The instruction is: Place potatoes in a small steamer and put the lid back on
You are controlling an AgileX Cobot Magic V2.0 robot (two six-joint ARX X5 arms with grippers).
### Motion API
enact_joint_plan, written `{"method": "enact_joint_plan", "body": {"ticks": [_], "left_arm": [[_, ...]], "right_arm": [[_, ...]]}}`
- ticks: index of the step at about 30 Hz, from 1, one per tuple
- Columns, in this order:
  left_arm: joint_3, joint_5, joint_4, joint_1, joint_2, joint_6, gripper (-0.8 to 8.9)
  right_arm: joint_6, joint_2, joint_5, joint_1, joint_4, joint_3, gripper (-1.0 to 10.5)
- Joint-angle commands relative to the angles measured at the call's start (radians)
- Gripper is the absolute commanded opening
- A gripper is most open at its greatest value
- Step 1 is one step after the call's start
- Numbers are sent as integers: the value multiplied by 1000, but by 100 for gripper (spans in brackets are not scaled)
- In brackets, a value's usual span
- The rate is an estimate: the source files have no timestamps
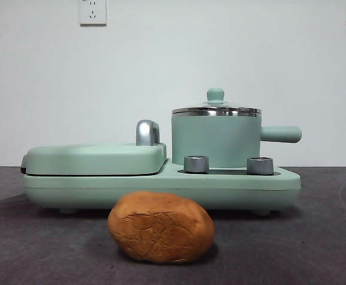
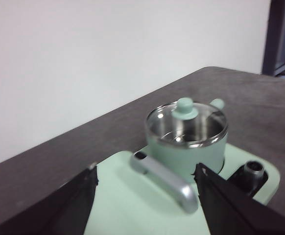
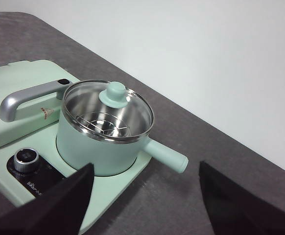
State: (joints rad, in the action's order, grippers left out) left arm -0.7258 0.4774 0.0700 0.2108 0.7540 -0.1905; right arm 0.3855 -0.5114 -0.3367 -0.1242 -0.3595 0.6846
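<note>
Potato lying on counter before steamer; lid sitting on steamer; both grippers' jaws gaping, holding nothing.

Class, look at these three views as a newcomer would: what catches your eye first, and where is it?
The wrinkled orange-brown potato lies alone on the dark table, large and nearest the front camera. Behind it, the mint-green steamer stands on its cooker base, glass lid on. Both grippers, left and right, are open above the cooker, holding nothing.
</note>
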Motion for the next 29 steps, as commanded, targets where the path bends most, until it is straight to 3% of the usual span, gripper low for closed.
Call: {"method": "enact_joint_plan", "body": {"ticks": [1, 12, 29], "left_arm": [[-56, -36, -34, 48, 91, 27, 317], [-322, -85, -71, 233, 509, -53, 314], [-702, -85, -177, 364, 1023, -48, 310]], "right_arm": [[-29, -3, 4, -3, 8, 15, 340], [-45, -3, 4, -5, 7, 15, 340], [-45, -3, 4, -5, 7, 15, 339]]}}
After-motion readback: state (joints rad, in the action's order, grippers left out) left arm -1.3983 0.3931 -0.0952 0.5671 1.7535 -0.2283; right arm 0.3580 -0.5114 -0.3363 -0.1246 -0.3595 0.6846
